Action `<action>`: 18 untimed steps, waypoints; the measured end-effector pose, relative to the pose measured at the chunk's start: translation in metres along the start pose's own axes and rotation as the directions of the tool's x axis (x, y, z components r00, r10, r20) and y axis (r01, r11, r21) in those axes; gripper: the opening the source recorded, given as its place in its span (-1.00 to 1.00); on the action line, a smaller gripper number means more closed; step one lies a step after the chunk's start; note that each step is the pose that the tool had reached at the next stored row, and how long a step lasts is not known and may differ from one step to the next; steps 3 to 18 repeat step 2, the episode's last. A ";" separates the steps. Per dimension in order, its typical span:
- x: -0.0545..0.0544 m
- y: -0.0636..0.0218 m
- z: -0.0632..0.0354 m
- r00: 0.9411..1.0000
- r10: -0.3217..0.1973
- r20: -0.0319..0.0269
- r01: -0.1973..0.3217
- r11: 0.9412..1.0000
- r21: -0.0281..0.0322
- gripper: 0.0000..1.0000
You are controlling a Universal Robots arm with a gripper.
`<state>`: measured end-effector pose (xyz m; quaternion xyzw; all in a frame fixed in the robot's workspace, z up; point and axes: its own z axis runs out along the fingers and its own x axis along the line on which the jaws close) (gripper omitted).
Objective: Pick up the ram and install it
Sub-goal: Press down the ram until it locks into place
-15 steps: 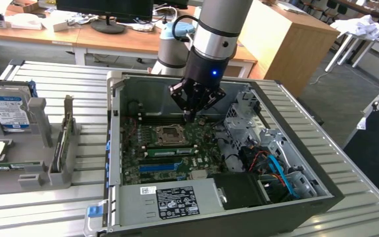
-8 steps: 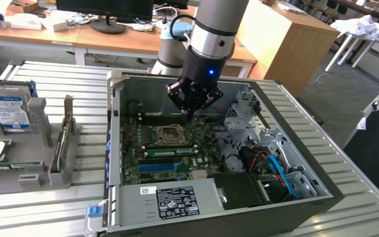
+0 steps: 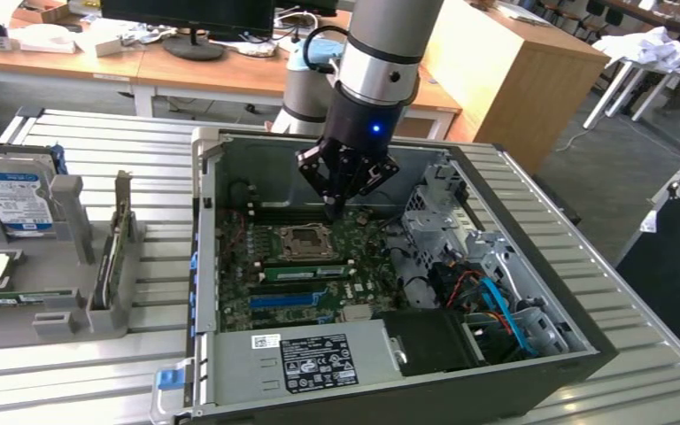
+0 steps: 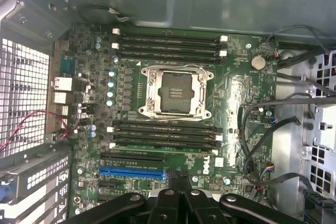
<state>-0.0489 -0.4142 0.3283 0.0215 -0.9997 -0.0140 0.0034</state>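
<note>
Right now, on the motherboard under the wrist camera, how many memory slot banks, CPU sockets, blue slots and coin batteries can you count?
memory slot banks: 2
CPU socket: 1
blue slot: 1
coin battery: 1
Total: 5

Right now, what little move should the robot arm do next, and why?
Probably lift straight up out of the computer case. The gripper hangs shut over the motherboard, holding nothing, and what looks like the ram stands in the rack at the exterior view's left.
</note>
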 end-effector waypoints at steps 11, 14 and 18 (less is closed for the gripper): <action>0.000 0.0000 0.0000 1.000 0.000 0.000 0.000 1.000 0.000 -0.79; 0.000 0.0000 0.0000 1.000 0.000 0.000 0.000 1.000 0.000 -0.79; 0.000 0.0000 0.0000 1.000 0.000 0.000 0.000 1.000 0.000 -0.79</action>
